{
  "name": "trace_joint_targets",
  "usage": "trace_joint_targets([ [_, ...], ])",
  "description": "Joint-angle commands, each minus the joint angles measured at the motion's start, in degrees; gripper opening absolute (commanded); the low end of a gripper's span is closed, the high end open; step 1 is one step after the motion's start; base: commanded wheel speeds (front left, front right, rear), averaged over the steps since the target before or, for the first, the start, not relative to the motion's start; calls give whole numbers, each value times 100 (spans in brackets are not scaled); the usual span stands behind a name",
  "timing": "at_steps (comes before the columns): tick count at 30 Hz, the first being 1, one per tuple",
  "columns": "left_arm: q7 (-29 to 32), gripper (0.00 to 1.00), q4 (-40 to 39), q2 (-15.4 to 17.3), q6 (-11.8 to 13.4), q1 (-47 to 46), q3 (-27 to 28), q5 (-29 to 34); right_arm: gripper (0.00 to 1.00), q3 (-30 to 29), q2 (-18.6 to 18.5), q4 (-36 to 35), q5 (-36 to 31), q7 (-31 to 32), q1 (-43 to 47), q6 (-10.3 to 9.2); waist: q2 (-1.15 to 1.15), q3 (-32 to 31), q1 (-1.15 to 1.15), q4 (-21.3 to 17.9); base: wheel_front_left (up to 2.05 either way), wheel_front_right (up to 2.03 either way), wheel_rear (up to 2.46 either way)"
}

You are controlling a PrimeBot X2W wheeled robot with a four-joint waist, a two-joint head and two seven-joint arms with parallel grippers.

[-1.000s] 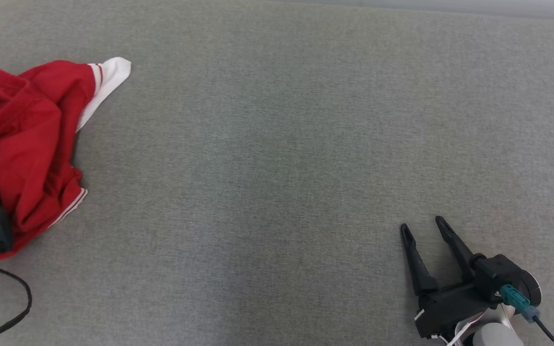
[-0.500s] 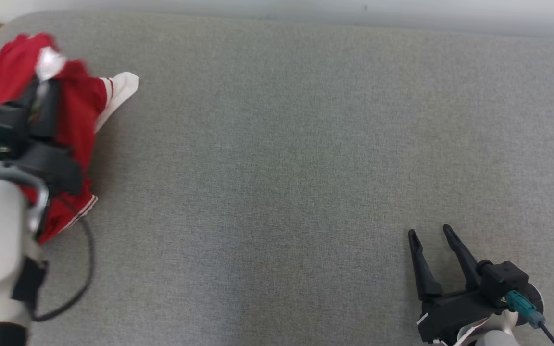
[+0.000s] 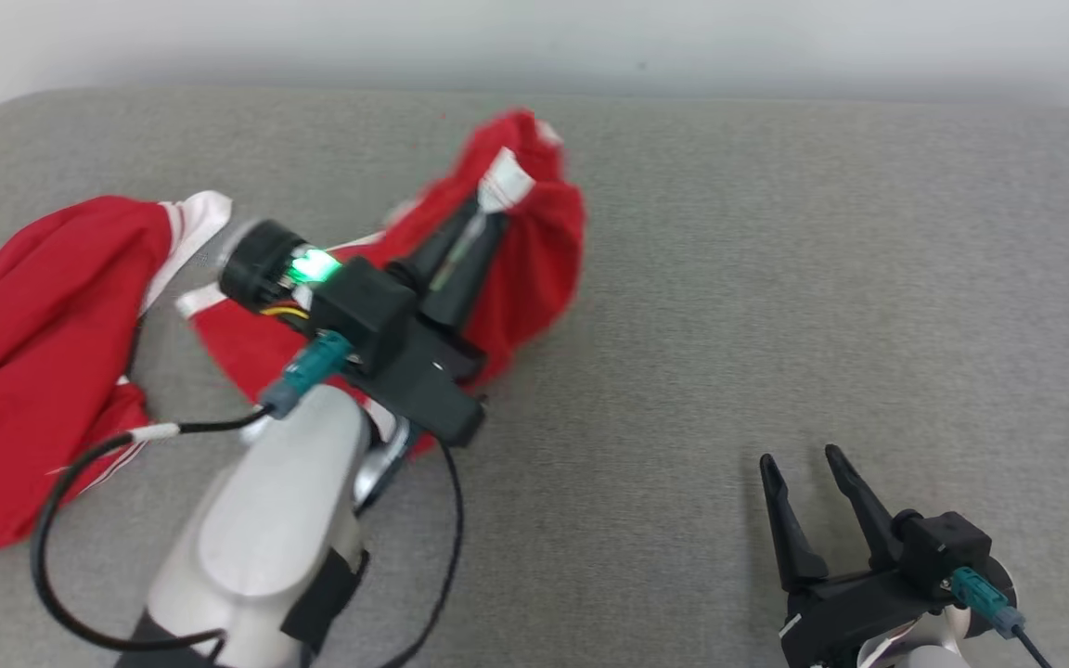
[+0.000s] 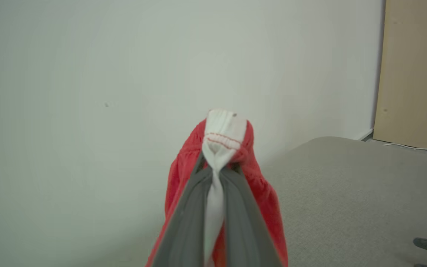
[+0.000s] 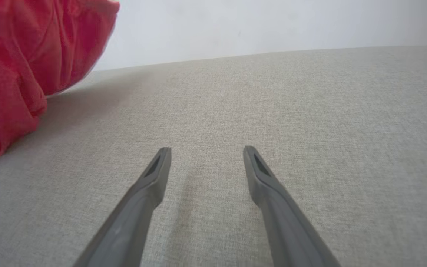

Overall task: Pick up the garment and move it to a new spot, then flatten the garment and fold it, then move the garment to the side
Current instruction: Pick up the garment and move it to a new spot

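Across the whole scene stretched a grey padded surface [image 3: 729, 278], its far edge meeting a pale wall [image 3: 534, 37]. A red garment [image 3: 33, 343] with white trim lay on it at the left, and a second, separate red garment was lifted up and to the right, toward the far middle. That lift made sense as the first step, carrying the cloth away from the left edge to a freer spot where it could be flattened.

The left gripper [image 3: 488, 209] held that raised garment. In the left wrist view its fingers [image 4: 184, 222] were clenched together on a white strip of the garment [image 4: 261, 193], with red cloth bunched round the tips. A pinch on the trimmed edge probably gave a firmer hold than loose cloth would.

The right gripper [image 3: 799, 459] rested low at the near right, well apart from the cloth, with its jaws spread and nothing between them. It looked parked there to keep the landing area free.

A second earlier, the garments had been heaped at the far left with the left gripper low beside it. Since then the arm had swung right, carrying the one garment with it. The head camera had also tipped, so more wall showed. The right gripper had kept its place and stayed spread.
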Motion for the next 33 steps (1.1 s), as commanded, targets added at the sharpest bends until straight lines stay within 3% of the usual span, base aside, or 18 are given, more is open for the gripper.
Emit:
trace_joint_targets([
  [1, -24, 0, 26, -27, -16, 143, -155, -134, 100, 5, 42, 15, 34, -6, 68, -4, -1, -89, 1, -321, 0, 0, 0],
  [4, -24, 0, -73, -83, -6, 105, -363, -383, 100, 15, 92, 33, 65, -6, 109, -4, -1, -133, 1, -582, 0, 0, 0],
  [11, -23, 0, -587, -90, 372, -268, -1097, -1094, 100, -55, 202, 119, 130, -6, 255, -4, -1, -253, 1, -989, 0, 0, 0],
  [19, -22, 0, -121, -88, 552, -459, -1900, -1366, 100, -18, 335, 146, 164, -6, 234, -4, -1, -322, 1, -1261, 0, 0, 0],
  [21, -22, 44, 81, -88, 558, -376, -2087, -1450, 100, 3, 370, 139, 172, -6, 203, -4, -1, -295, 1, -1322, 0, 0, 0],
  [22, -22, 94, 179, -89, 549, -311, -2182, -1504, 100, 2, 383, 136, 179, -6, 194, -4, -1, -279, 1, -1342, 0, 0, 0],
  [23, -22, 100, 299, -87, 528, -252, -2283, -1574, 100, -1, 395, 135, 186, -6, 190, -4, -1, -260, 1, -1361, 0, 0, 0],
  [29, -18, 100, 731, -91, 384, -46, -2624, -1949, 100, -92, 411, 139, 216, -6, 201, -4, -1, -205, 1, -1362, 0, 0, 0],
  [33, -17, 100, 829, -89, 471, 205, -2568, -1969, 100, -201, 397, 138, 209, -6, 212, -4, -1, -278, 1, -1279, 0, 0, 0],
])
